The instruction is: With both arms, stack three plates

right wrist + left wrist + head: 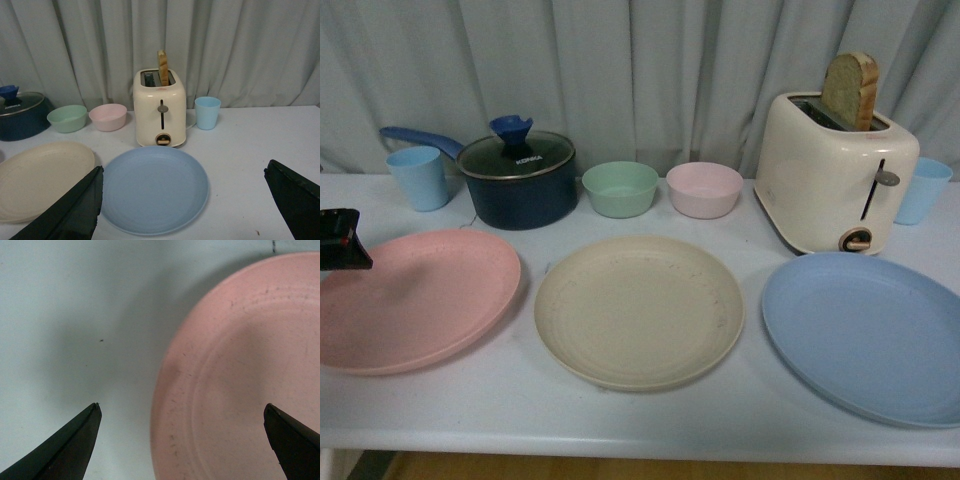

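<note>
Three plates lie in a row on the white table (650,420): the pink plate (410,297) at the left, the beige plate (638,308) in the middle, the light blue plate (870,332) at the right. My left gripper (182,407) is open right above the pink plate's (240,380) outer rim, one finger over the table, one over the plate. In the front view only a black part of it (340,240) shows at the left edge. My right gripper (182,170) is open and empty, back from the blue plate (152,187); the beige plate (42,175) lies beside it.
Behind the plates stand a light blue cup (418,177), a dark blue pot with a glass lid (515,178), a green bowl (620,188), a pink bowl (704,189), a cream toaster with a bread slice (832,170) and another blue cup (923,190). A grey curtain hangs behind.
</note>
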`<state>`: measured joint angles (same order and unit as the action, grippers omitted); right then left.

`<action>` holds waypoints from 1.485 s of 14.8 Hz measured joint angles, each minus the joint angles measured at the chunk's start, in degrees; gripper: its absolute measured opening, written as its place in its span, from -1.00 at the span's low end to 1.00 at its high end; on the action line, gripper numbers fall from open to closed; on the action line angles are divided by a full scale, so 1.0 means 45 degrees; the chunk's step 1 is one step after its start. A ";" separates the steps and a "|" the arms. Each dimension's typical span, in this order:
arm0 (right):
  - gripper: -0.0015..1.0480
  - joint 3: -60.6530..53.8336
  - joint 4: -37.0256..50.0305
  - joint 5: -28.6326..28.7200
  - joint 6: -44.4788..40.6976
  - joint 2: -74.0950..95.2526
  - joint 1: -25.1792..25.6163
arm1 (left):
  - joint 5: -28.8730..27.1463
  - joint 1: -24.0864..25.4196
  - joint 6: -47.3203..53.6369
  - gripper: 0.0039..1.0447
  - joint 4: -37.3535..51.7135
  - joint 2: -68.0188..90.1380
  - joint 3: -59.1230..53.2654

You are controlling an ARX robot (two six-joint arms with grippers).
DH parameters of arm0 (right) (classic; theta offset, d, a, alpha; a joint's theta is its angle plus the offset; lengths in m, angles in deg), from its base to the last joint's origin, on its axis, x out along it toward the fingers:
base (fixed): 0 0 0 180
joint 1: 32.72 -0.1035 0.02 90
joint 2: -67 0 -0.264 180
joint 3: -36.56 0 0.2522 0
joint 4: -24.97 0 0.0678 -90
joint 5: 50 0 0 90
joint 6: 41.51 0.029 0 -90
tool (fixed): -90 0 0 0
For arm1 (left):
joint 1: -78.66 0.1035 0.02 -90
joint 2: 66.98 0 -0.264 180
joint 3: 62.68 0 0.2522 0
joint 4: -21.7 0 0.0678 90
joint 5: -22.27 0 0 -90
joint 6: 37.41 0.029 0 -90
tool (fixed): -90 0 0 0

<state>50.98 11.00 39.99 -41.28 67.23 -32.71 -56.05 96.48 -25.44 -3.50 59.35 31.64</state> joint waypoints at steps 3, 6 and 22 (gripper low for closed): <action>0.87 0.0000 0.0000 0.0000 0.0000 0.0000 0.0000 | 0.0121 0.0291 -0.0287 0.84 -0.0083 0.0665 0.0238; 0.87 0.0000 0.0000 0.0000 0.0000 0.0000 0.0000 | 0.0233 0.0646 -0.0908 0.15 0.0267 0.1015 -0.0015; 0.87 0.0000 0.0000 0.0000 0.0000 0.0000 0.0000 | -0.1885 -0.6421 -0.6475 -0.95 0.0811 -0.3007 -0.2497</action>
<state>50.98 11.00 39.99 -41.28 67.23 -32.71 -64.53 67.59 -54.58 0.15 45.82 20.40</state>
